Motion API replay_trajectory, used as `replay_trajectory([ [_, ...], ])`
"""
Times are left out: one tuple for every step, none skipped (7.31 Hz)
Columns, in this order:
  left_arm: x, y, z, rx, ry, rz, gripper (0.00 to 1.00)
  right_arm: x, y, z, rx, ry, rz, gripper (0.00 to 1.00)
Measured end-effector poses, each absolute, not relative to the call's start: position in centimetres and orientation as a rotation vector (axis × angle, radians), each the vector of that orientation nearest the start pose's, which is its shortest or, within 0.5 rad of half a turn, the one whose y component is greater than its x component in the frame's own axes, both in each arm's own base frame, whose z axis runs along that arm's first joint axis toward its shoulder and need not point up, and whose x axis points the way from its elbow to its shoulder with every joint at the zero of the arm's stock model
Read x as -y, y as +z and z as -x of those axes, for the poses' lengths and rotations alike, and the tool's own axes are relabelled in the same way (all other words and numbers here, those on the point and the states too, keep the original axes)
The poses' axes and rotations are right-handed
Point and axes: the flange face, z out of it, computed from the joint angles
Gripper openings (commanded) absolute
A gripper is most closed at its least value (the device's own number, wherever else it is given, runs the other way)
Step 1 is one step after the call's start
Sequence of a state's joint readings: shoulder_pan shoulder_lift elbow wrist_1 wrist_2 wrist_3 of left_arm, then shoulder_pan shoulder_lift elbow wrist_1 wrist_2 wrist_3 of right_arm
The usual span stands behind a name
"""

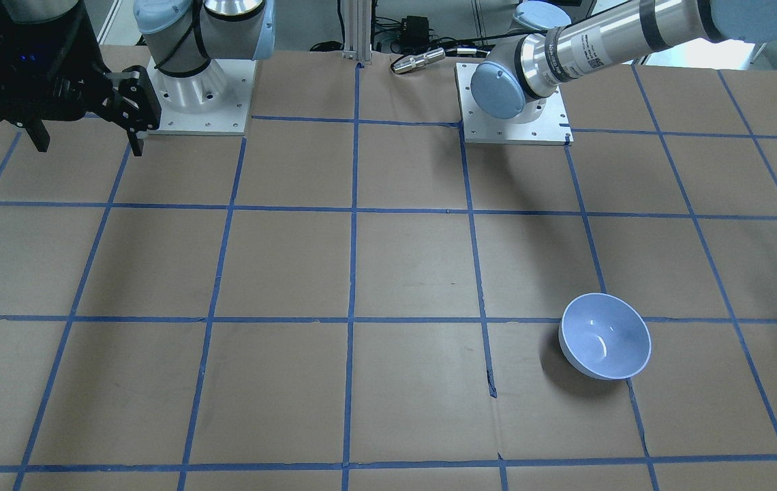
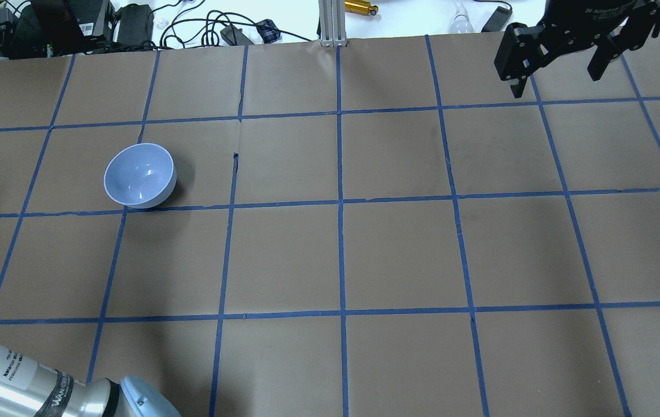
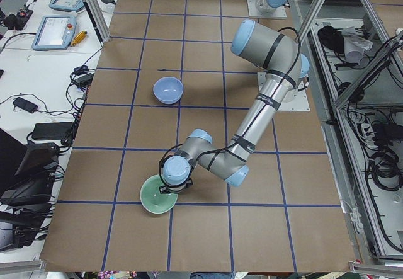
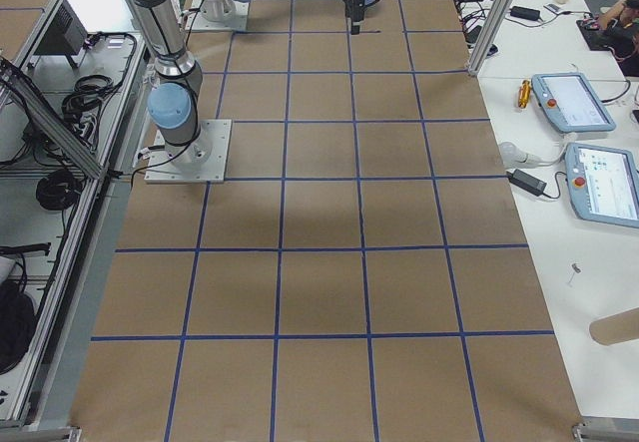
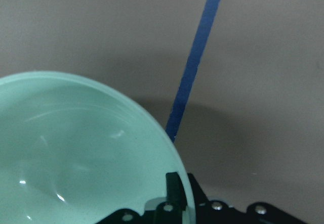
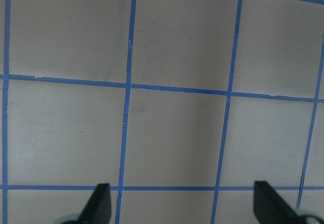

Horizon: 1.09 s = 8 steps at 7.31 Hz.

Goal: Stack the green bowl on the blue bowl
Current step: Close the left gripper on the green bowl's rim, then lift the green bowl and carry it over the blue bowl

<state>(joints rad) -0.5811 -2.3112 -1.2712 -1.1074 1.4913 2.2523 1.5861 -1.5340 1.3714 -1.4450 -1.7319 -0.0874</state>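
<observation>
Left gripper [image 5: 186,186]: jaws pinch the rim of the green bowl [image 3: 153,201], one finger inside and one outside. This bowl is at the robot's left end of the surface [image 2: 365,243], well apart from the blue bowl [image 2: 136,174], which stands upright. Right gripper [image 2: 556,81]: jaws spread wide, above the surface's right part.

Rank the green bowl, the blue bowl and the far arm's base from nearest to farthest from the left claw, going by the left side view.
1. green bowl: low in the view, with the left claw right at its rim.
2. blue bowl: farther along, around mid-view.
3. right arm's base: farthest, at the top of the view.
</observation>
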Motion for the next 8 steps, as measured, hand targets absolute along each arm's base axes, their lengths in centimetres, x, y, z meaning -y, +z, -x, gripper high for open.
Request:
replay_trajectory([
  [52.6, 21.3, -54.4, -2.510, -0.121, -1.839, 0.00, 50.4, 55.6, -12.5, -3.299, -0.051, 0.165, 1.00],
  [52.7, 21.5, -54.3, -2.505, -0.120, -1.841, 0.00, 50.4, 55.6, -12.5, -3.299, -0.051, 0.165, 1.00],
  [52.7, 21.9, -54.1, -2.500, -0.116, -1.843, 0.00, 50.4, 55.6, -12.5, -3.299, -0.051, 0.165, 1.00],
  [52.8, 22.7, -53.7, -2.492, -0.112, -1.844, 0.00, 50.4, 55.6, -12.5, -3.299, -0.051, 0.165, 1.00],
  [53.1, 23.8, -52.7, -2.479, -0.108, -1.854, 0.00, 50.4, 55.6, -12.5, -3.299, -0.051, 0.165, 1.00],
  [53.7, 25.4, -50.7, -2.456, -0.103, -1.882, 0.00, 50.4, 55.6, -12.5, -3.299, -0.051, 0.165, 1.00],
  [54.3, 27.0, -48.0, -2.427, -0.102, -1.919, 0.00, 50.4, 55.6, -12.5, -3.299, -0.051, 0.165, 1.00],
  [55.0, 28.3, -44.5, -2.390, -0.105, -1.968, 0.00, 50.4, 55.6, -12.5, -3.299, -0.051, 0.165, 1.00],
])
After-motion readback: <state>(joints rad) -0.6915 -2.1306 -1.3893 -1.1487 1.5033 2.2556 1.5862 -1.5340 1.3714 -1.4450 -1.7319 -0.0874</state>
